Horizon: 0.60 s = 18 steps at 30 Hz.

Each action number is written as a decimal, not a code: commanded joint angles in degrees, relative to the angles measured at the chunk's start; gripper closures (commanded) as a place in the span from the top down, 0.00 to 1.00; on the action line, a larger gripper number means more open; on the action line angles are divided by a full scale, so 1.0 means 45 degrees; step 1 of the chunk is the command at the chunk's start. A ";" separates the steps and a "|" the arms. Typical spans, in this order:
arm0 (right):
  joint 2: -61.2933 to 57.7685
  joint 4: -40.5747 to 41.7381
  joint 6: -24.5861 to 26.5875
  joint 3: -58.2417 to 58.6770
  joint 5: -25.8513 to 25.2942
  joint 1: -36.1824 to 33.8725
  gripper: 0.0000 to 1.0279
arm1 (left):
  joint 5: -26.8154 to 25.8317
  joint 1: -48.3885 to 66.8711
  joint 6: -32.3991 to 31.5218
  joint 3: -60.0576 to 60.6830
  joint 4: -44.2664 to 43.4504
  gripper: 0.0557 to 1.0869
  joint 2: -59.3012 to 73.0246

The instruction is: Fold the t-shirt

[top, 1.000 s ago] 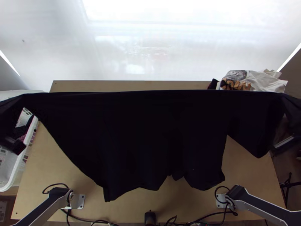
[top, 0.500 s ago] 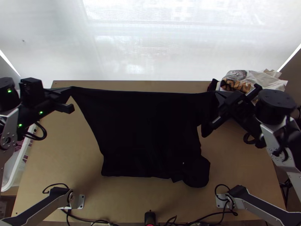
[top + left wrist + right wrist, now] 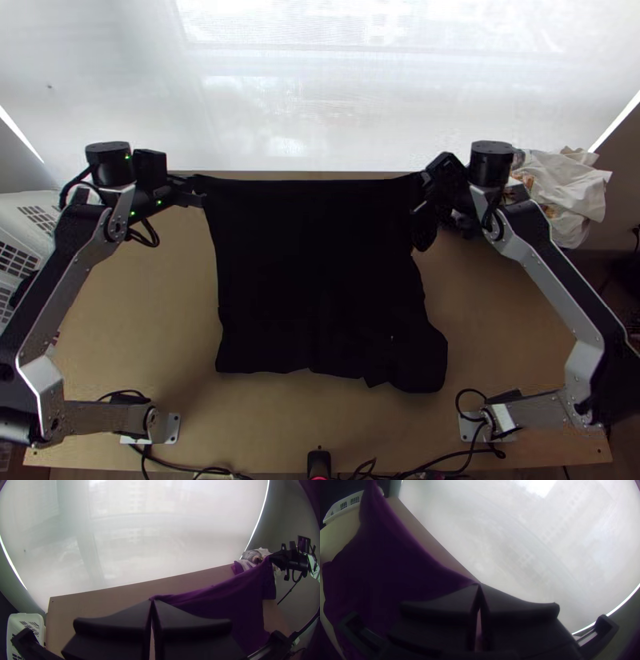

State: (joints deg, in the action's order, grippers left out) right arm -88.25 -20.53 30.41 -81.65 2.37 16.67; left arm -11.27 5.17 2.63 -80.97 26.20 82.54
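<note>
Stretches the black t-shirt [image 3: 312,272] over the middle of the wooden table [image 3: 128,320], pinching opposite ends of its far edge in left gripper [image 3: 200,190] and right gripper [image 3: 419,192]. Bends both arms [image 3: 560,280] outward. Runs taut sideways; drapes nearward. Looks roughly square, purple in the wrist views.

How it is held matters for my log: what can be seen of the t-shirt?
The t-shirt is plain, soft-looking cloth, black from above and deep purple from the wrists. The left gripper and right gripper each pinch a corner at the far side, the edge between them drawn nearly straight. The rest spreads toward the near side of the table, ending in an uneven hem with a rounded bulge at right. I can't make out sleeves or neckline.
</note>
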 commanded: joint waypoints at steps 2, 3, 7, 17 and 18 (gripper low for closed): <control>-0.4061 0.0423 -0.0411 -0.3087 0.0118 -0.0305 0.03 | 0.0453 -0.0465 0.0176 -0.1284 -0.1485 0.03 0.3298; -0.4569 0.0364 -0.0431 -0.3614 0.0118 -0.0305 0.03 | 0.0492 -0.0563 0.0157 -0.1616 -0.1505 0.03 0.3727; -0.6268 0.0247 -0.0509 -0.5352 0.0118 -0.0403 0.03 | 0.0590 -0.0914 0.0176 -0.2808 -0.1661 0.03 0.5349; -0.9100 -0.0281 -0.0821 -0.8204 0.0098 -0.0579 0.03 | 0.0648 -0.1266 0.0508 -0.5464 -0.1759 0.03 0.8649; -0.9335 -0.0300 -0.0841 -0.8399 0.0098 -0.0618 0.03 | 0.0648 -0.1266 0.0567 -0.5659 -0.1759 0.03 0.8884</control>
State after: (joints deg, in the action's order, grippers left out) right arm -121.99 -20.75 27.40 -111.63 2.98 14.50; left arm -8.51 0.36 4.01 -99.39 18.72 113.56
